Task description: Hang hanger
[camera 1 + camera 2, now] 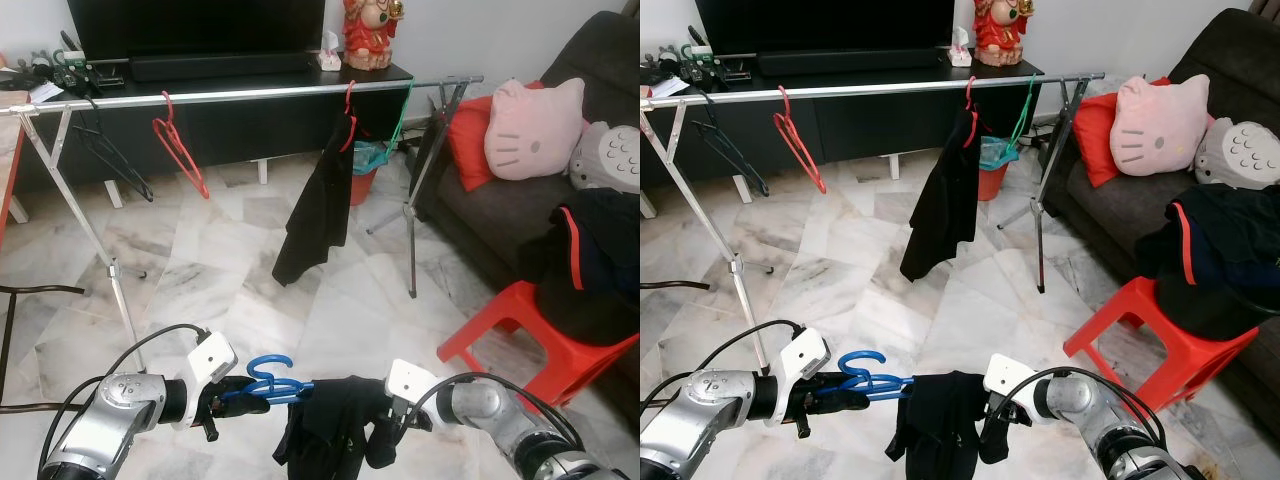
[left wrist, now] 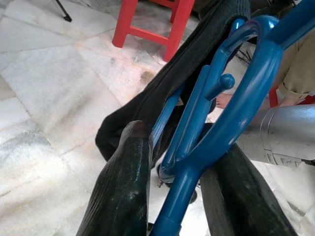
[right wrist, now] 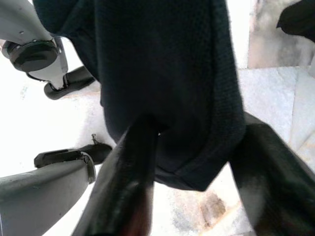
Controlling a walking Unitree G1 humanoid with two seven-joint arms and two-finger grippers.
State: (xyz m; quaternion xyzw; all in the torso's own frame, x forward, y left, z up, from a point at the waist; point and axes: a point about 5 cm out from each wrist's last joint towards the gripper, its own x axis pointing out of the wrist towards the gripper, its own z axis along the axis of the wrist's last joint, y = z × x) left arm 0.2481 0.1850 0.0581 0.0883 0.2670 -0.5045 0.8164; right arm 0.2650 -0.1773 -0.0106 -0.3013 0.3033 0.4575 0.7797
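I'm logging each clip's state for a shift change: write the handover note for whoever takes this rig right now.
Left hand: shut on the blue hanger, near its hook, held low in front of the robot.
Right hand: open around the edge of the black garment draped on that hanger.
The clothes rail stands ahead across the marble floor; it already carries a red hanger, a black hanger and a hung black garment.
Done: garment on hanger, both lifted.
Left: approach the rail and hook the blue hanger on a free stretch, then release.
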